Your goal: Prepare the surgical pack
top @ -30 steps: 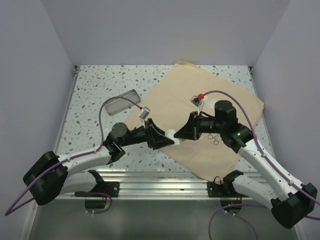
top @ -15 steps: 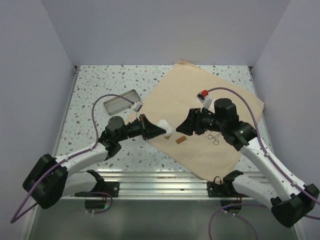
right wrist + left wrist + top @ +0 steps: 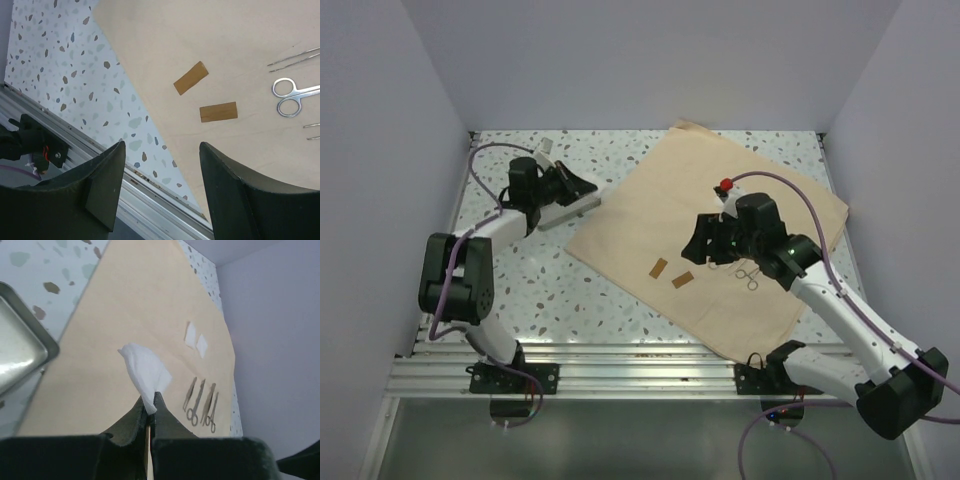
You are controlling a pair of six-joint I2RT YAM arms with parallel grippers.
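Left gripper (image 3: 151, 402) pinched shut on a white wad (image 3: 145, 371), over the steel tray (image 3: 567, 211) at the far left of the table (image 3: 520, 280). Right gripper (image 3: 160, 190) wide open, holding nothing, above the tan cloth sheet (image 3: 770, 200). Sheet lies flat, right of centre, with the tray just beside its left edge. On the sheet: two brown strips (image 3: 190, 78), scissors and other instruments (image 3: 200, 402).

The light is bright, even and diffuse, coming from above; shadows on the tabletop (image 3: 520, 290) are soft and faint. The top view is sharp. In the left wrist view the steel tray (image 3: 15, 352) shows a pale glare, and the near dark jaws look blurred in both wrist views.
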